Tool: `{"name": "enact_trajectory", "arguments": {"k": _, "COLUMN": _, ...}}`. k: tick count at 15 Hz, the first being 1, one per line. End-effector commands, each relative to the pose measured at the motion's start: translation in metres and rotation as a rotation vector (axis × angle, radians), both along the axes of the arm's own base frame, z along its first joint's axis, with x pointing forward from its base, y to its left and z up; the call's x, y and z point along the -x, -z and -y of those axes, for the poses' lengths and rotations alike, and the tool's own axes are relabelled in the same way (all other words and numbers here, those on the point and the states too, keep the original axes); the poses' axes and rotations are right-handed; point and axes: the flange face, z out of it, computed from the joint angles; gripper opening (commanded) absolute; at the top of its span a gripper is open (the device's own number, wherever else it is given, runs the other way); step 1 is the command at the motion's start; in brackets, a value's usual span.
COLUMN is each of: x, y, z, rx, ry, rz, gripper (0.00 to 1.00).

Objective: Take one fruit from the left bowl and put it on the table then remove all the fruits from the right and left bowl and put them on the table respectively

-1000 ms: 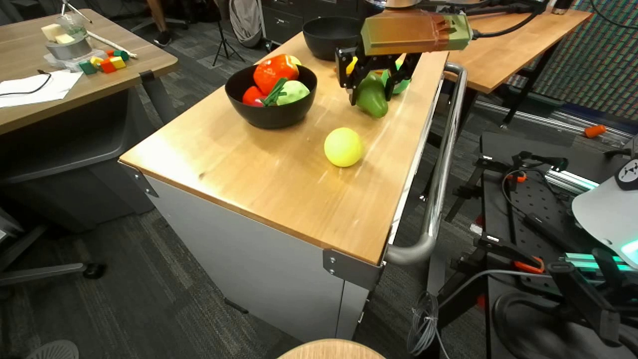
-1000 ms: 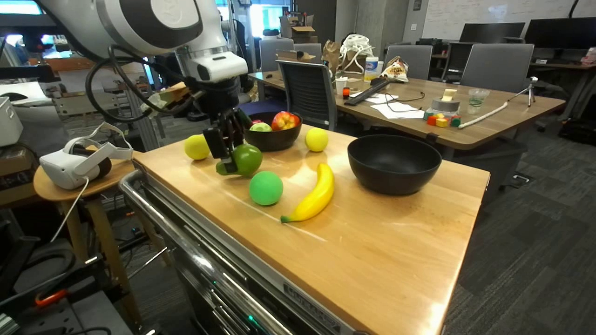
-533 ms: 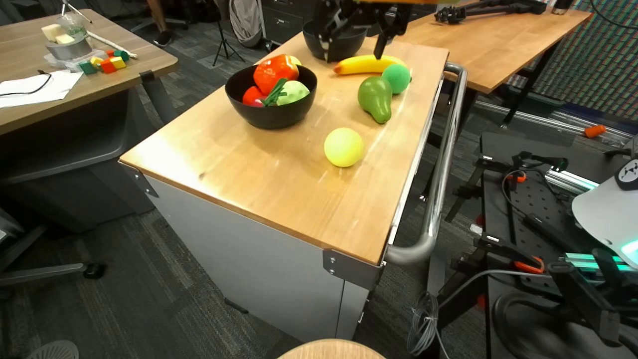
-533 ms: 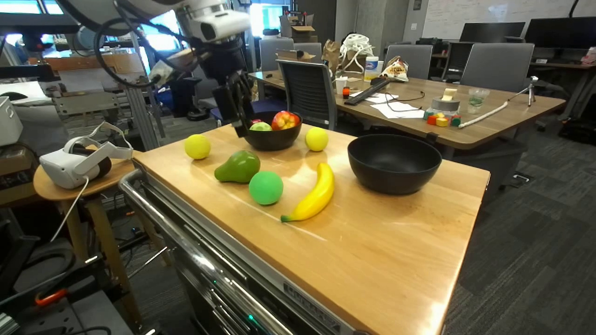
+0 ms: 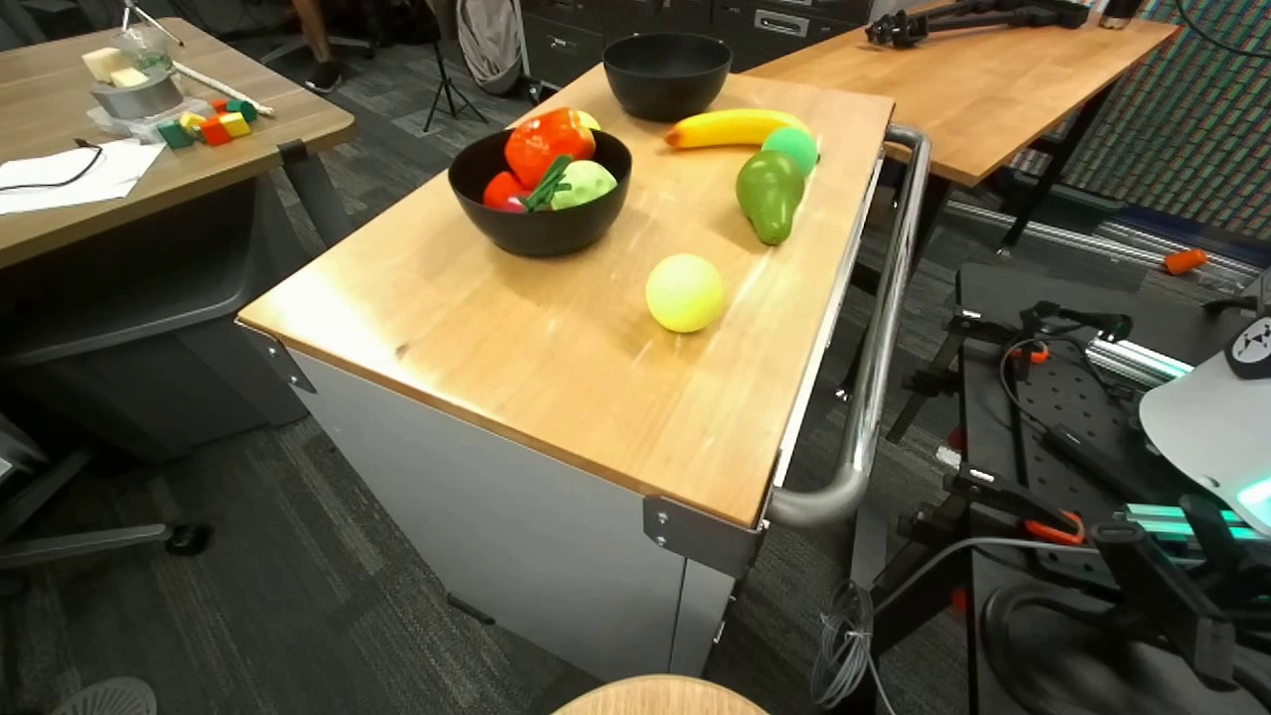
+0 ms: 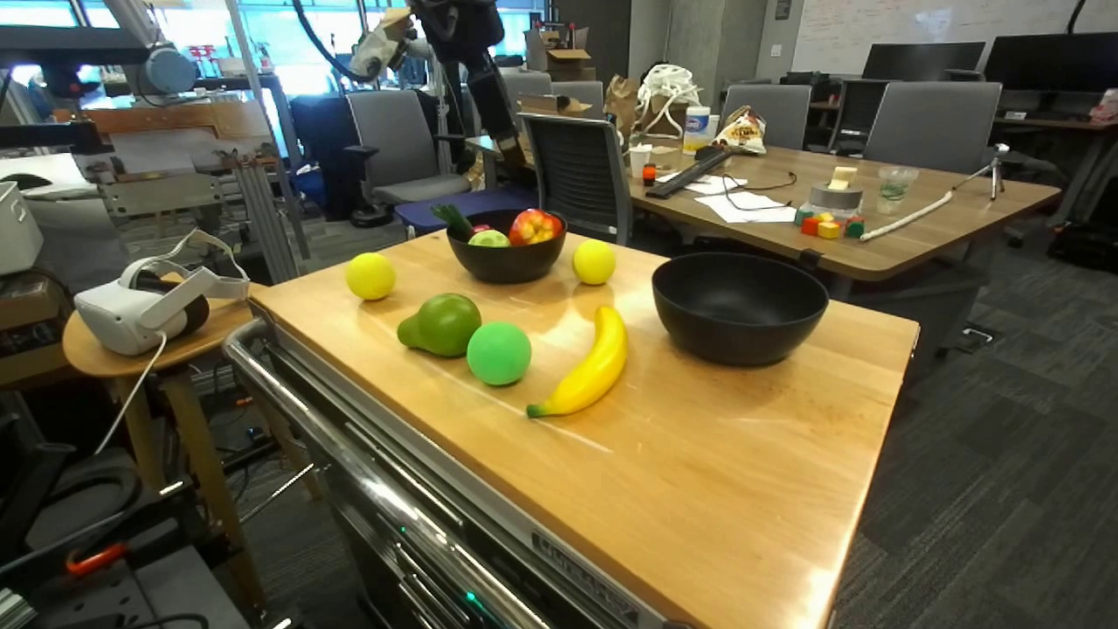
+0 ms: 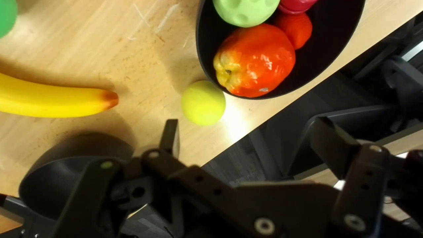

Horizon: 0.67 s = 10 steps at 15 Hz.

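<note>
Where the table [image 6: 742, 489] is occupied, a spread gripper [image 7: 250, 134] is held high

As is shown in both exterior views, the wooden top is edged along one side by a metal rail [image 5: 892, 298]. The gripper is cut off by the top of an exterior view, well clear of the wood. In the wrist view its fingers [image 7: 169, 137] are set wide apart, one outlined against the table, the other beyond its edge.

The plain bowl [image 6: 742, 345], black, is stood upright near a table corner, its inside exposed. The fruit bowl [image 5: 541, 233], also black and upright, is set apart from it.

Laid on the table: banana [image 6: 590, 371], near the plain bowl; pear-shaped fruit [image 6: 445, 323], green, on its side. Held in the fruit bowl: red fruit [image 7: 257, 61], patched with yellow.

A lone yellow ball [image 5: 685, 293] is placed near the pear-shaped fruit; a second yellow ball [image 7: 203, 103], just beside the fruit bowl. A green ball [image 6: 499, 354] is set just beside the pear-shaped fruit, near the banana; contact cannot be told. A pale green ball [image 7: 246, 11], dimpled, is nested in the fruit bowl by the red fruit.

Smallest, all contained in the fruit bowl: an orange-red piece [image 7: 296, 29], a dark red piece [image 7: 297, 4], a green stalk [image 5: 549, 184].
</note>
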Motion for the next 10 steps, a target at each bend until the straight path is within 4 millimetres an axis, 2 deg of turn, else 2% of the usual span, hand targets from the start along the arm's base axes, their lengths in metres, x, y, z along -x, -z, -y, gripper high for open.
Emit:
{"name": "enact_trajectory", "arguments": {"k": 1, "x": -0.053, "y": 0.024, "z": 0.006, "rx": -0.049, "ry": -0.005, "rz": -0.046, "gripper": 1.0}}
{"name": "enact_trajectory", "arguments": {"k": 5, "x": -0.091, "y": 0.055, "z": 0.01, "rx": -0.079, "ry": 0.024, "rz": -0.09, "gripper": 1.0}}
{"name": "enact_trajectory", "arguments": {"k": 10, "x": -0.117, "y": 0.086, "z": 0.011, "rx": -0.089, "ry": 0.05, "rz": -0.174, "gripper": 1.0}}
